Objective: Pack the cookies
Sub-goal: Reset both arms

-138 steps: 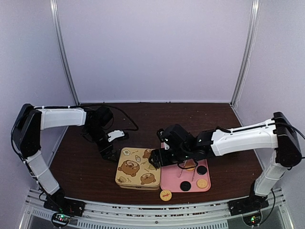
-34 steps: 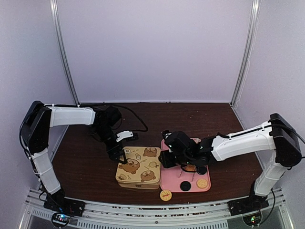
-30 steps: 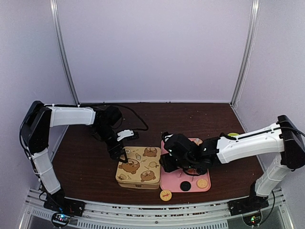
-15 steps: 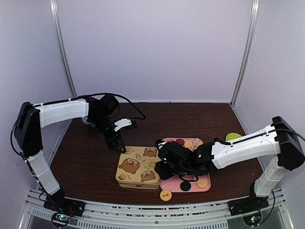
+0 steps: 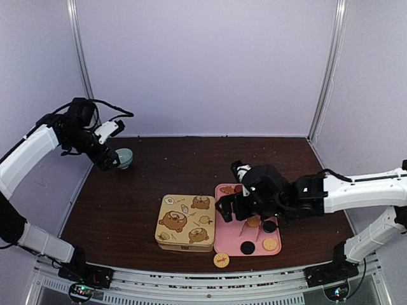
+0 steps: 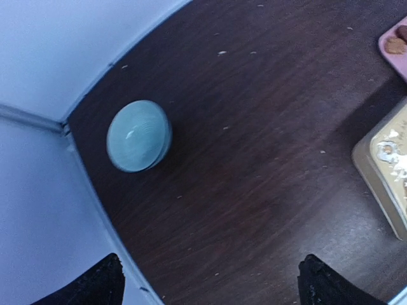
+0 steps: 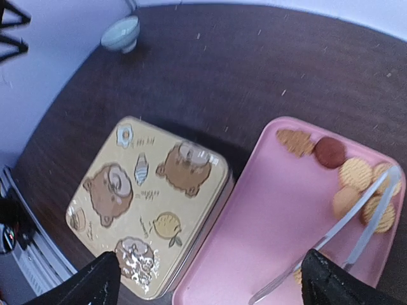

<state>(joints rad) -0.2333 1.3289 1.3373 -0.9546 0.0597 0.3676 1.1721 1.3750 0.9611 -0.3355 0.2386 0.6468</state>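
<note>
The cookies [image 5: 254,222] lie on a pink tray [image 5: 230,244]: tan and black ones near its front, tan and brown ones [image 7: 353,173] at its far end. One tan cookie [image 5: 220,259] lies on the table in front of the tray. A closed yellow bear-print tin [image 5: 184,222] stands left of the tray and also shows in the right wrist view [image 7: 149,206]. My right gripper [image 5: 227,210] hovers open and empty over the tray's left edge [image 7: 254,254]. My left gripper [image 5: 105,159] is open and empty, raised at the far left beside a teal bowl [image 5: 124,156].
Clear tongs [image 7: 356,222] lie on the tray among the cookies. The teal bowl [image 6: 138,135] stands near the back left corner by the wall. The tin's corner [image 6: 388,171] shows at the right of the left wrist view.
My left arm has pulled away from the tin's far left corner and swung up to the back left by the bowl. My right gripper has shifted slightly right over the tray edge.
</note>
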